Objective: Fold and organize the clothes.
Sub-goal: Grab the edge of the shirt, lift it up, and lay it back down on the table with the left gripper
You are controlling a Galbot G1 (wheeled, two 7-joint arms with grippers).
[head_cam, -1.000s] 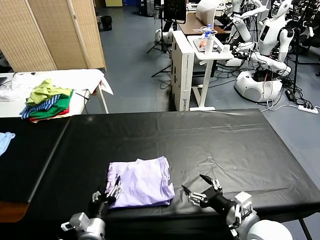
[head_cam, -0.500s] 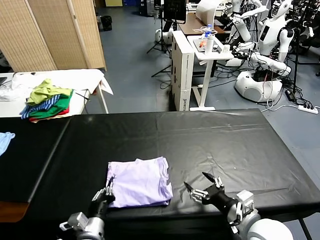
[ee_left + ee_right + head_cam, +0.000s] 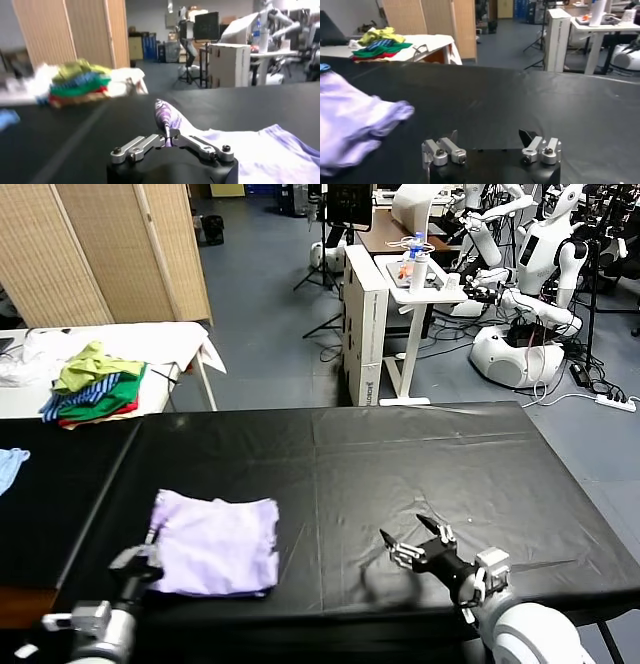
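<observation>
1. Left gripper (image 3: pixel 148 556) sits at the near left edge of the black table (image 3: pixel 430 454). Jaws pressed together, pinching a raised fold of the lavender T-shirt (image 3: pixel 215 542); in the left wrist view the pinched fold (image 3: pixel 167 117) stands up right betw. the fingers.
2. T-shirt lies folded on the table's near left part, w/ the middle of its left edge at the left jaws and the rest spread away from them toward table centre.
3. Right gripper (image 3: pixel 410 541) is over the table's near right part, jaws spread wide w/ nothing betw. them. T-shirt is well apart from it, off to its left side; right wrist view shows only bare tabletop betw. the fingertips (image 3: pixel 527 136).
4. Light blue cloth (image 3: pixel 10 465) lies at the table's far left edge.
5. Beyond the table's far left corner, a pile of green, blue-striped and red garments (image 3: pixel 95 382) sits on a white side table (image 3: pixel 180 344).
</observation>
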